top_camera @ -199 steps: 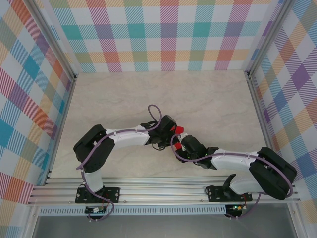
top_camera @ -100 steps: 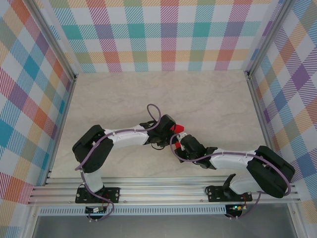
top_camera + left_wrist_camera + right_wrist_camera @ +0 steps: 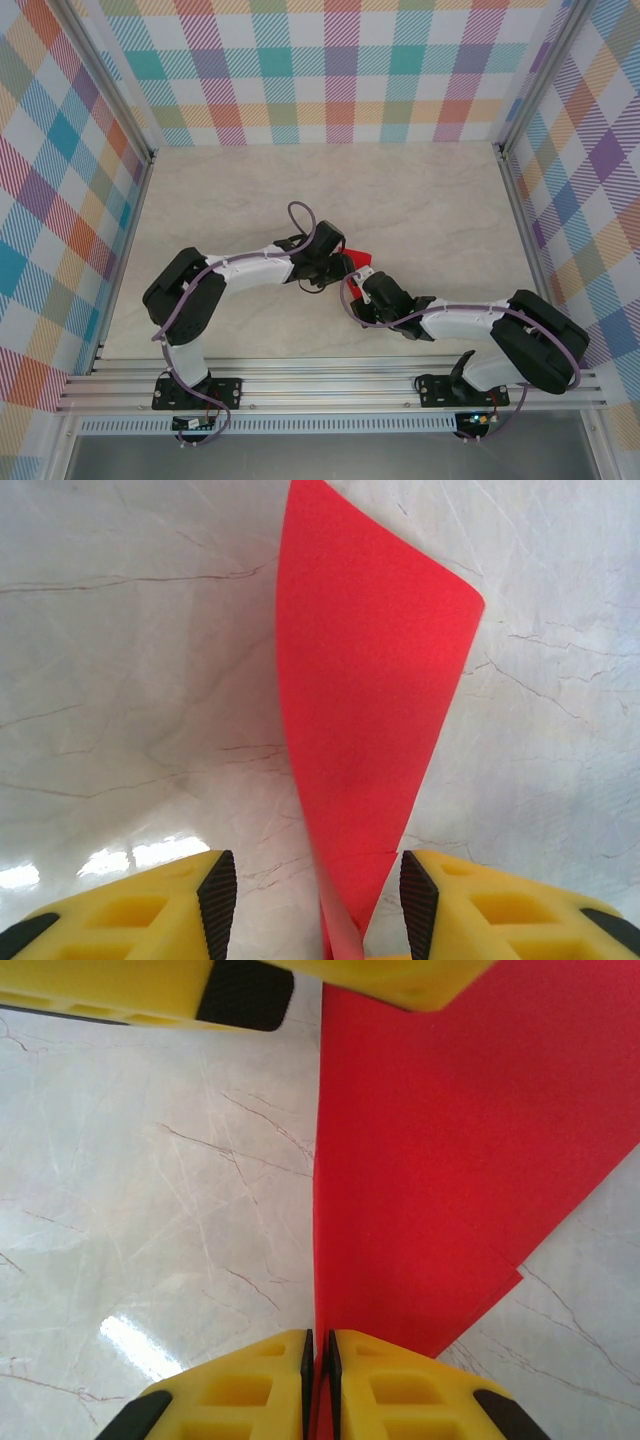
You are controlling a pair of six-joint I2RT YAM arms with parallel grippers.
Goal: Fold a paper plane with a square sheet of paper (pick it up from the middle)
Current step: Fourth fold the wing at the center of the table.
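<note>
The red paper plane (image 3: 430, 1160) stood on its edge above the table (image 3: 150, 1210). The right gripper (image 3: 316, 1355) had its jaws squeezed tight on it. The left gripper (image 3: 318, 900) had its jaws apart, with the paper between them.

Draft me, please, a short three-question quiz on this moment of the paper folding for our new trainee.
1. True or false: the right hand is shut on an edge of the red paper plane.
2. Choose one. The jaws of the left hand are: A) apart, with the paper between them; B) clamped tight on the paper; C) shut, well away from the paper.
3. Short answer: what does the surface of the table look like?

Key: 1 true. 2 A. 3 pale, marble-patterned and glossy.
</note>
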